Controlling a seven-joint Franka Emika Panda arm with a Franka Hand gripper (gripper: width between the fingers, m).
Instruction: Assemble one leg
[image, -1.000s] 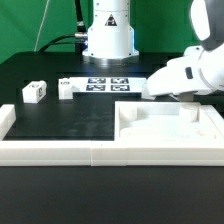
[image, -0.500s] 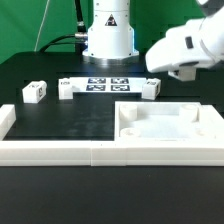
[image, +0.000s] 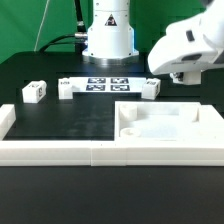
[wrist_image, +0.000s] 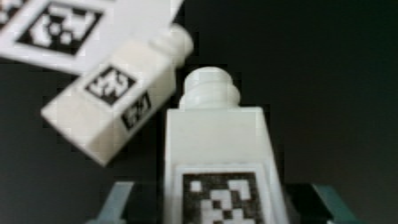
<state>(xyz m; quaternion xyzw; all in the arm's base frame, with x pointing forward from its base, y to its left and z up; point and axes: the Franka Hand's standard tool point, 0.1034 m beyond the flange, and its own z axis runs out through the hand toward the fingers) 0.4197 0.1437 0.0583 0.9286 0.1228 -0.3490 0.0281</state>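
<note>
Black tabletop: one.
White robot arm: one, high at the exterior view's right.
White border rails: two sections visible, joined end to end along the near edge.
White square panel with corner recesses: one, lying against the rails at the exterior view's right.
Marker board: one, flat at mid-tabletop.

White legs: four counted.
- Three lie loose on the tabletop: the far-left leg, the second leg by the marker board's left end, and the third leg by its right end.
- The fourth, the leg, sits tag-face up toward the wrist camera. The jaws, set narrow, grip its two sides and hold it above the tabletop, to the right of the third leg.
</note>
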